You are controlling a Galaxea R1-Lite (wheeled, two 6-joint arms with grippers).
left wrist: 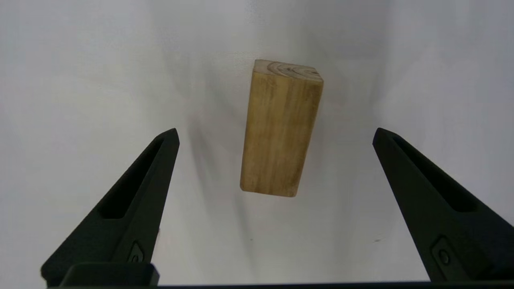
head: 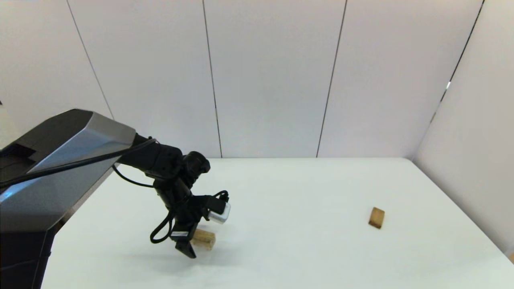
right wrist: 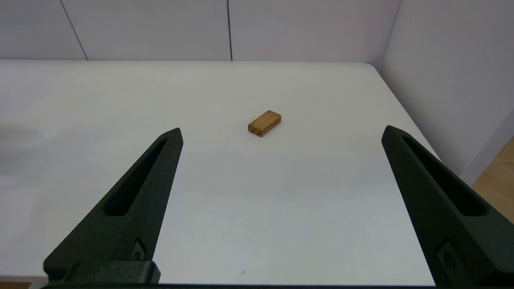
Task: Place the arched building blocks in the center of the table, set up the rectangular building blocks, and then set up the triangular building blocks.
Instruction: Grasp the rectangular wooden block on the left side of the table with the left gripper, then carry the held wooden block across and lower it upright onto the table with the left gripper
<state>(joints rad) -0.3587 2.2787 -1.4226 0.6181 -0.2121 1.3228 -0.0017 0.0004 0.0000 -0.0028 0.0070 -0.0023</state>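
Note:
A pale tan oblong block, the arched building block (head: pixel 202 239) (left wrist: pixel 281 128), lies on the left part of the white table (head: pixel 301 188); its curved cut-out does not show. My left gripper (head: pixel 192 245) (left wrist: pixel 276 134) hovers just over it, open, one finger on each side and neither touching. The darker honey-brown rectangular building block (head: pixel 376 217) (right wrist: pixel 264 123) lies flat toward the right side. My right gripper (right wrist: pixel 281 132) is open and holds nothing, well back from that block, and is out of the head view. The triangular building block is out of view.
White wall panels (head: pixel 273 80) close the table's far edge and right side. The left arm's grey and black housing (head: pixel 60 160) fills the left of the head view. A strip of wooden floor (right wrist: pixel 498 176) shows past the table's right edge.

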